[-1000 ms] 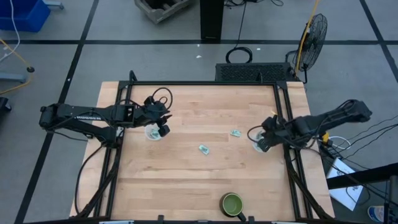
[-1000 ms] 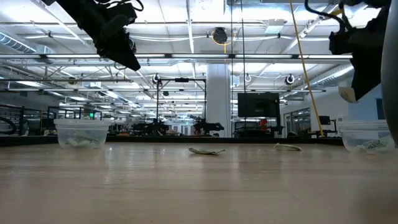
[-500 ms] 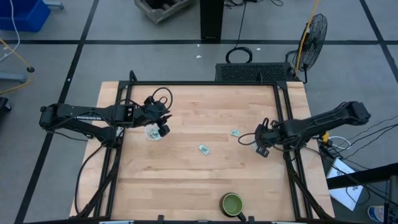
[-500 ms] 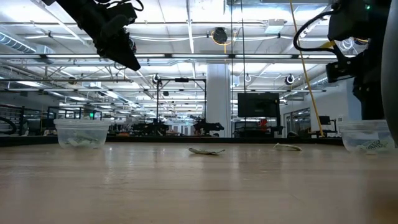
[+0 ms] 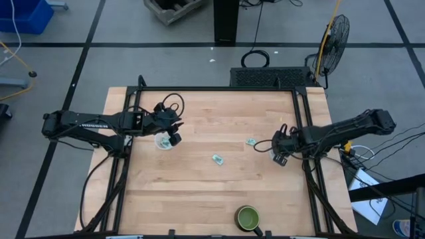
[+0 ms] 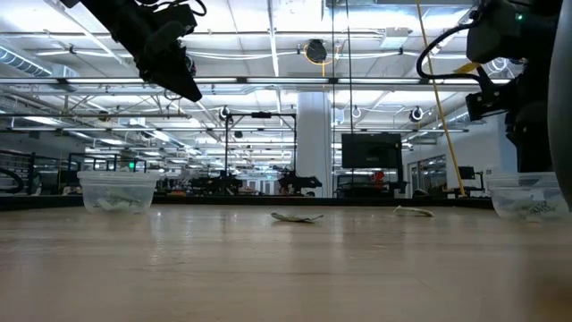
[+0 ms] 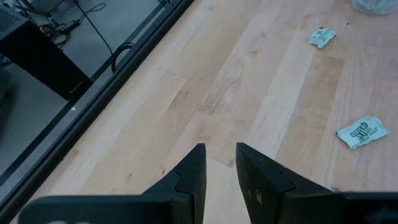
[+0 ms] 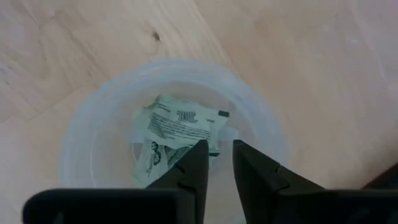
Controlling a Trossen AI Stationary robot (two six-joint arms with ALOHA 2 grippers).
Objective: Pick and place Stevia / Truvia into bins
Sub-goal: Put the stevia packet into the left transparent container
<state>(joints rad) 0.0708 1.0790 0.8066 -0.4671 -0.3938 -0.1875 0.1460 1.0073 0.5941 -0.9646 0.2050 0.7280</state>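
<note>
Right gripper (image 5: pixel 277 147) now further over right bin (image 8: pixel 174 143), nearly closed, empty; two sachets (image 5: pixel 217 159) beyond.

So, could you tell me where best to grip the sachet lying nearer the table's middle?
That sachet lies flat and alone on the bare table. Probably come straight down and pinch across its short width; its slightly raised, crumpled edges in the low view should help.

You see bright, even light from the ceiling lamps (image 6: pixel 268 58), only soft shadows on the table (image 5: pixel 199 192), whose near part in the low view is blurred.
</note>
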